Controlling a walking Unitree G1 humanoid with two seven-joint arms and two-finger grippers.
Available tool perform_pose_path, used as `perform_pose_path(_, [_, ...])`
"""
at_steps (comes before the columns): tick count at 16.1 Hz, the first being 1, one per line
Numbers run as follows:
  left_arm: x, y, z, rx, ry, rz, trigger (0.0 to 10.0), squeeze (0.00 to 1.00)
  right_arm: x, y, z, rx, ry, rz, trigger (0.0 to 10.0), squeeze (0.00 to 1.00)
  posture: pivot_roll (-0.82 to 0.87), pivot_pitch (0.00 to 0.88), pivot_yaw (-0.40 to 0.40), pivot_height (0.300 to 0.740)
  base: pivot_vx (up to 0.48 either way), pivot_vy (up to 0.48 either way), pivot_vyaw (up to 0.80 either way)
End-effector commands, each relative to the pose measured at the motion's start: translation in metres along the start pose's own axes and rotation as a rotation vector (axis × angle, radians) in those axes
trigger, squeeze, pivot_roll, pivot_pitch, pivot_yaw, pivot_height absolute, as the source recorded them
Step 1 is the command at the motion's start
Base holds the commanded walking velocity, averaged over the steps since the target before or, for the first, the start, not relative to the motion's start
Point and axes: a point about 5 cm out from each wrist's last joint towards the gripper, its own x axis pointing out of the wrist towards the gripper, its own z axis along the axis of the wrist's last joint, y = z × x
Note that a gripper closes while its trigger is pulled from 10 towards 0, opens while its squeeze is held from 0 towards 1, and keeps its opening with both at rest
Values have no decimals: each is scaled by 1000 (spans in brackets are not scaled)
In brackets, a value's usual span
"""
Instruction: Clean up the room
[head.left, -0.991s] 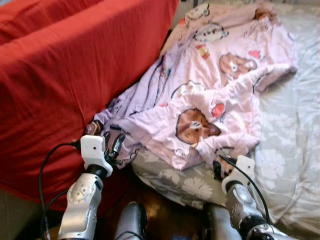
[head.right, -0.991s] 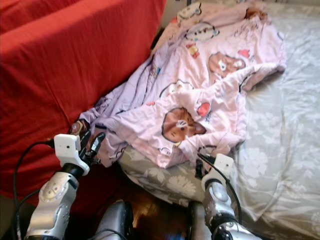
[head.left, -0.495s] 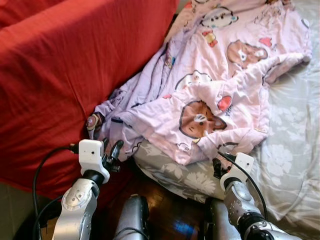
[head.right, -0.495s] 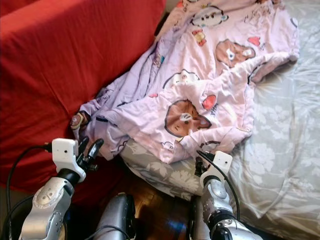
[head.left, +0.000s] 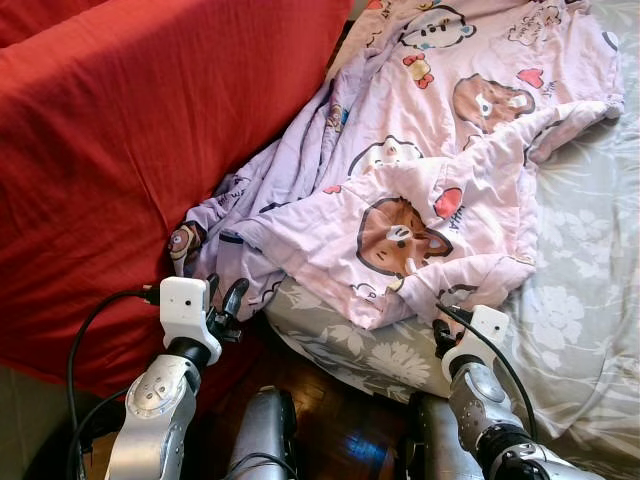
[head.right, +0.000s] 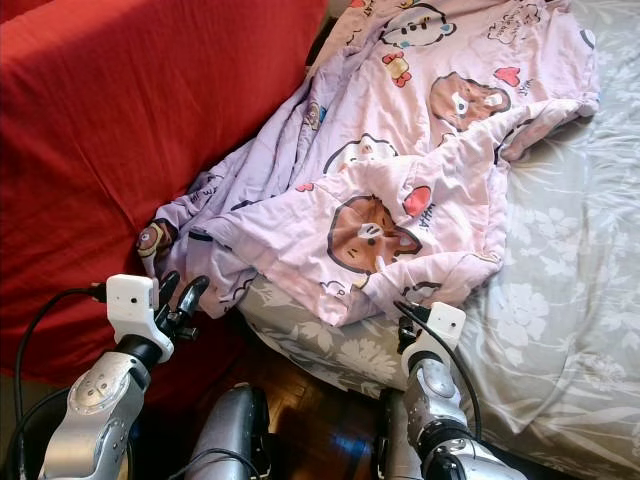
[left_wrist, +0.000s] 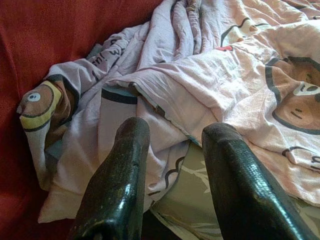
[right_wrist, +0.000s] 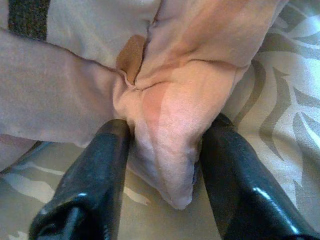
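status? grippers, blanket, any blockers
Right gripper open, fingers straddling a corner fold of the pink cartoon blanket. Left gripper open, short of its crumpled edge by the red sofa. Nothing in the way.

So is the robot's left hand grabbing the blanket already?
No, the left hand is open and bare, with the pink blanket lying ahead of its fingers.

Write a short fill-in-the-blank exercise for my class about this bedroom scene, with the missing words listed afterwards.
1. The pink blanket lies on a grey floral ____.
2. A fold of the blanket sits between the fingers of the ____ gripper.
3. The left gripper holds ____.
4. Left of the blanket is a ____ cover.

Missing words: sheet; right; nothing; red
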Motion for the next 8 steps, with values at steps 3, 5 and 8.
perform_pose_path(3, [0,6,-12,-60,49,55,10000,0,-4,6,-16,-17,58,34,0,0,187,237,88,608,0,0,0])
perform_pose_path(5, [6,7,-10,-55,36,54,10000,0,-3,9,-14,-22,53,46,0,0,181,213,81,608,0,0,0])
perform_pose_path(8, [15,6,-13,-78,30,64,10000,0,-3,10,-10,-8,28,59,0,0,156,162,65,608,0,0,0])
